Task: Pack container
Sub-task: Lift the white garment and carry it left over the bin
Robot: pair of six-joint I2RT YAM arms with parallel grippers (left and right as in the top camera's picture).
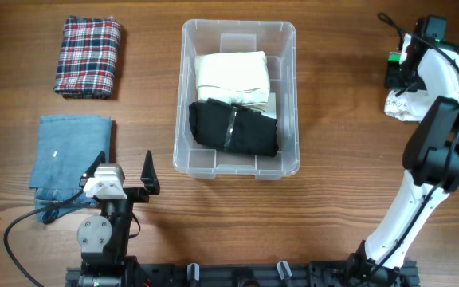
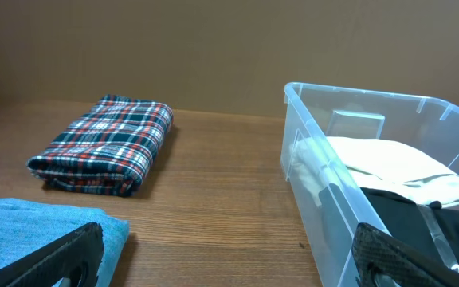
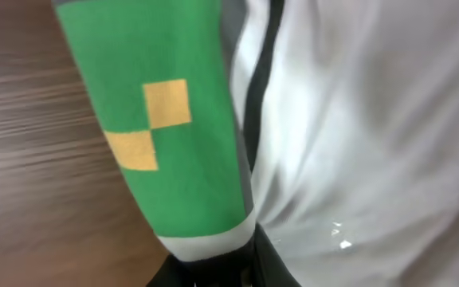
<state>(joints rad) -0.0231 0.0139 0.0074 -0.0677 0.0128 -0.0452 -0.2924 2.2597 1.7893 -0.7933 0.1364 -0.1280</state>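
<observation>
Your right fingers [image 3: 271,269] seemed pinched on the green-and-white cloth [image 3: 183,151], ready for the container [image 1: 239,24]; your left fingers [image 2: 64,257] stood open.

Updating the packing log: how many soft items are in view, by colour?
Cream cloth, in the container: 1
Black cloth, in the container: 1
Plaid cloth, on the table: 1
Blue cloth, on the table: 1
White bundle, table's right side: 1
Total: 5

Item: white, glossy crumpled garment [image 3: 373,143] with 1 black stripe, filling the right side. Alongside: green fabric band [image 3: 174,40] bearing 2 yellow squares, with a grey-white hem. Left: brown wood-grain table [image 3: 22,159]. Bottom edge: right gripper [image 3: 229,273], dark jaws pinched together on the hem.
</observation>
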